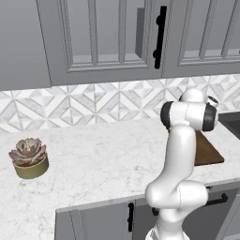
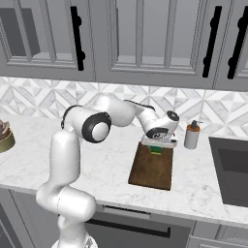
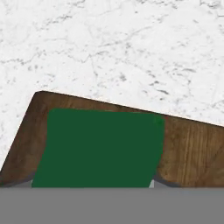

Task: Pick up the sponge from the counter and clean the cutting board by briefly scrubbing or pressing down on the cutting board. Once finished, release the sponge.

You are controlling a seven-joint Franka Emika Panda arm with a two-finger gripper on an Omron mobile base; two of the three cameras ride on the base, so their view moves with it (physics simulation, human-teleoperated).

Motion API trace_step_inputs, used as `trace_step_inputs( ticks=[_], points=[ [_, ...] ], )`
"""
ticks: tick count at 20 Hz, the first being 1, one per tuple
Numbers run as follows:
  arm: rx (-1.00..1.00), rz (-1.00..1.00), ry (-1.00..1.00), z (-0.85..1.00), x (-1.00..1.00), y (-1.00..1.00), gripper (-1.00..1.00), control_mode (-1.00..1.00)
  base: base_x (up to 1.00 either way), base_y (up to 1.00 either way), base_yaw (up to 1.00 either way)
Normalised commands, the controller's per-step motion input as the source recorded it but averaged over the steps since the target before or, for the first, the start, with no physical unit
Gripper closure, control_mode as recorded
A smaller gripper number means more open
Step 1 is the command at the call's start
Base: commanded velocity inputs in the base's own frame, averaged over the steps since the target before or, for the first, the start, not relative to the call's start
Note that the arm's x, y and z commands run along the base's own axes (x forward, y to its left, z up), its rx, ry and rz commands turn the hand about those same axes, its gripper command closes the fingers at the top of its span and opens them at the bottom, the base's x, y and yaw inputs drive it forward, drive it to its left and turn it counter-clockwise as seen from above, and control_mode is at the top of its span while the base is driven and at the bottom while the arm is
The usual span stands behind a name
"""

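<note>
Grey panelled wall cabinets (image 1: 108, 37) with black bar handles (image 1: 161, 36) hang above a grey-and-white geometric tiled backsplash (image 1: 70, 105). Grey base cabinets (image 1: 93, 220) stand below. A dark sink (image 2: 232, 169) is recessed at the right.

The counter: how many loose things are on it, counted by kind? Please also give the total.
Cutting board: 1
Sponge: 1, in the end effector over the board
Potted succulent: 1
Soap dispenser bottle: 1
Total: 4 things on the counter
</note>
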Motion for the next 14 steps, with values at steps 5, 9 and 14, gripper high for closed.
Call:
trace_step_inputs(
  ticks=[5,9,14],
  points=[
    [0.00,0.02,0.00,-0.04,0.26,-0.41,1.00,-1.00,0.00,0.00,0.00],
    [0.00,0.02,0.00,-0.09,0.09,-0.49,1.00,-1.00,0.00,0.00,0.00],
    [0.00,0.03,0.00,-0.17,0.00,-0.50,1.00,-1.00,0.00,0.00,0.00]
  ],
)
